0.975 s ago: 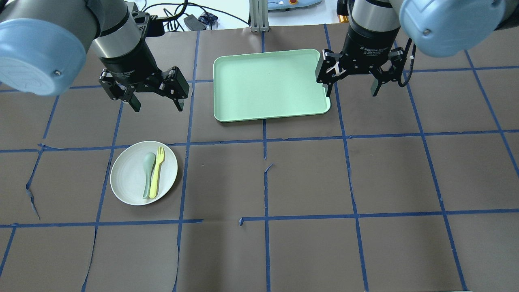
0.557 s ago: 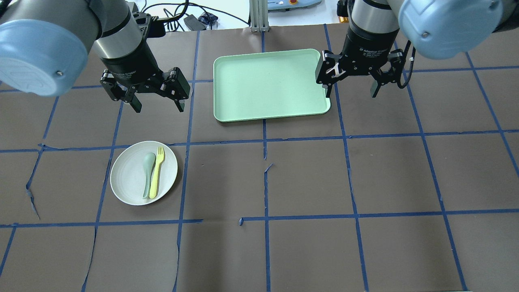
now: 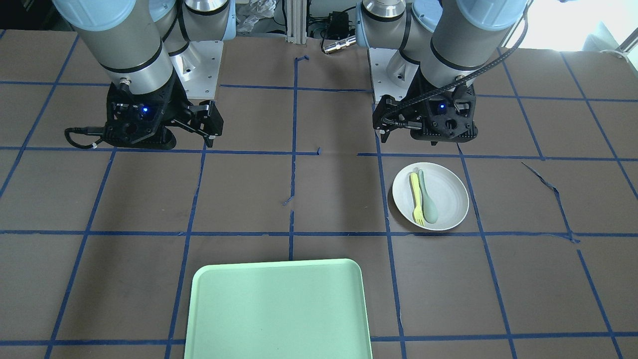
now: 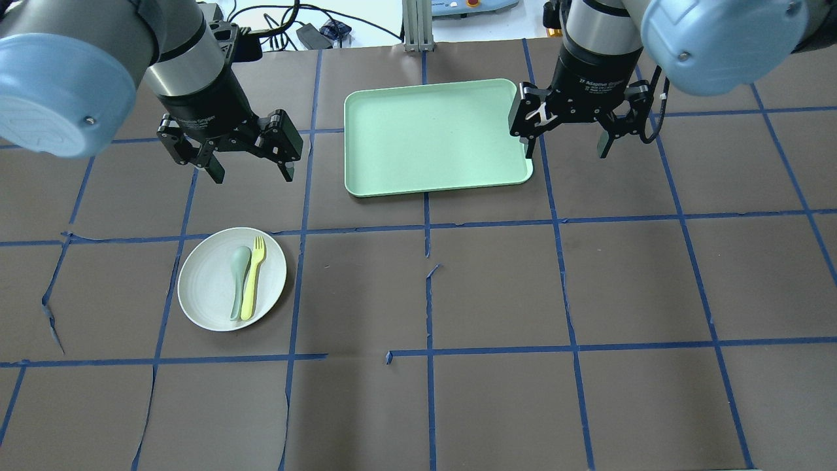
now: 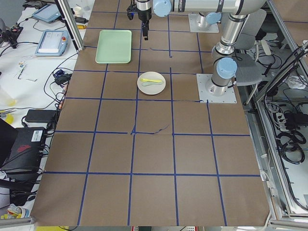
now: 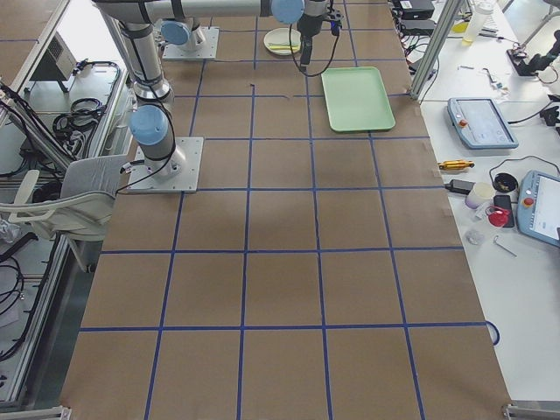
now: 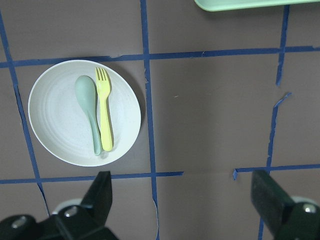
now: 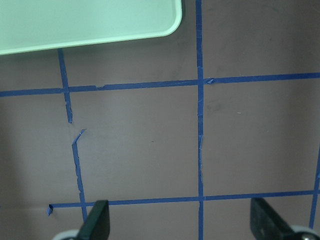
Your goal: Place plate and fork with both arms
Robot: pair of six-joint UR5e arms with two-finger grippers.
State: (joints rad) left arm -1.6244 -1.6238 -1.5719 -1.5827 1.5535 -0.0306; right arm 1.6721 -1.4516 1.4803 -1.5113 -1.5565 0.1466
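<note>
2 arms [image 4: 189, 55] hang over the worktop [image 4: 497, 288], each hand pointing down. The left hand [image 4: 252, 175] and right hand [image 4: 565, 152] have fingers spread, holding nothing. Below the left hand, untouched, lies 1 plate [image 4: 203, 284] carrying 1 fork [image 4: 252, 281] and 1 spoon [image 4: 237, 288]. 1 tray [image 4: 431, 137] sits beside the right hand.

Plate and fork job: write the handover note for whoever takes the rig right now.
Left gripper: open, empty, hovering over the table beyond the plate.
Right gripper: open, empty, at the right edge of the tray.
The plate sits on the table on the robot's left, with the fork and the spoon side by side on it.
Done: nothing grasped.
Left: pick up and place the plate and fork, probably on the tray.
</note>
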